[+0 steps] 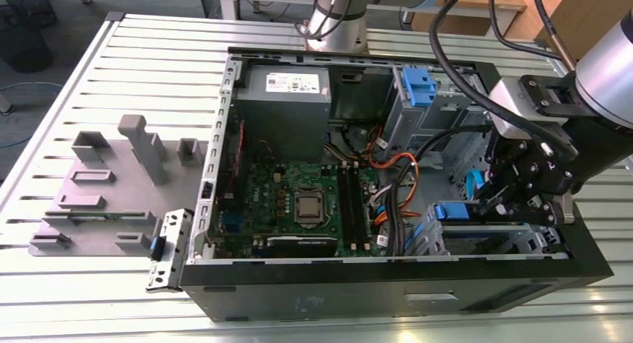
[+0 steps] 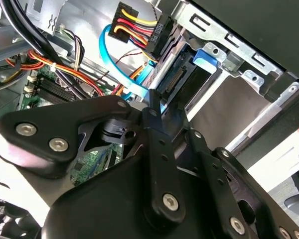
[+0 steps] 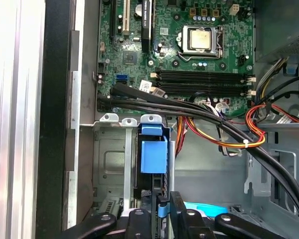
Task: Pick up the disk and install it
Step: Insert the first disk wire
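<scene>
A robotics lab or test workshop is indicated. An opened black desktop computer case (image 1: 396, 284) is laid on a slotted aluminium-profile worktable (image 1: 99, 298), beside a grey moulded fixture block (image 1: 99, 187), and a silver robot arm base (image 1: 336, 17) is mounted on the same table.

Silver-grey arm (image 1: 336, 17) with black cables — its black end effector (image 1: 514, 202) built of silver-screwed linkage plates.

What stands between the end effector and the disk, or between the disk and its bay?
Nothing visible. The disk sits in the metal bay with the end effector right at it; black cables pass beside the bay, not across.
</scene>
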Controlling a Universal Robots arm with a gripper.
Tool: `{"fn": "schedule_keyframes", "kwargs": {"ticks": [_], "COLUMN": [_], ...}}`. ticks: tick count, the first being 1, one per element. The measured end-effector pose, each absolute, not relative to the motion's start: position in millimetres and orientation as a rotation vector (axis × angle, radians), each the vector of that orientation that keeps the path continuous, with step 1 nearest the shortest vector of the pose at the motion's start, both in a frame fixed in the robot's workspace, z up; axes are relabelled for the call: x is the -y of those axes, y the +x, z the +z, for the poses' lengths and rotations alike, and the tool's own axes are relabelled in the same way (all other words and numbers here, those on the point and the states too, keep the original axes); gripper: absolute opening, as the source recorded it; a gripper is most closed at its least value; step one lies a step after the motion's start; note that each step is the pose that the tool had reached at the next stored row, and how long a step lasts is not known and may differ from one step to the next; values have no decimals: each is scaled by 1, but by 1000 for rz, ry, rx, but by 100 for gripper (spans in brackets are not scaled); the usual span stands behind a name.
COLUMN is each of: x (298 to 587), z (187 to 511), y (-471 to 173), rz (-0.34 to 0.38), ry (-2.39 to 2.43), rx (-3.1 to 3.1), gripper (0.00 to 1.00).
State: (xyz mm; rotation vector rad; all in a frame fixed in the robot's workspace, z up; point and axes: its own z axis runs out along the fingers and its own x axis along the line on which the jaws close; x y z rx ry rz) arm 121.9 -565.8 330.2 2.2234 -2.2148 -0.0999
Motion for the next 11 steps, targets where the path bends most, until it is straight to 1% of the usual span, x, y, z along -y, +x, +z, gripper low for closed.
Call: {"fn": "schedule_keyframes", "kwargs": {"ticks": [7,11], "x": [566,566], "z": [346,349], "y": [122,122], "rz": [-100,-101], "ry": [2224,2224], "rx": [2215,2215], "gripper": [29,29]}}
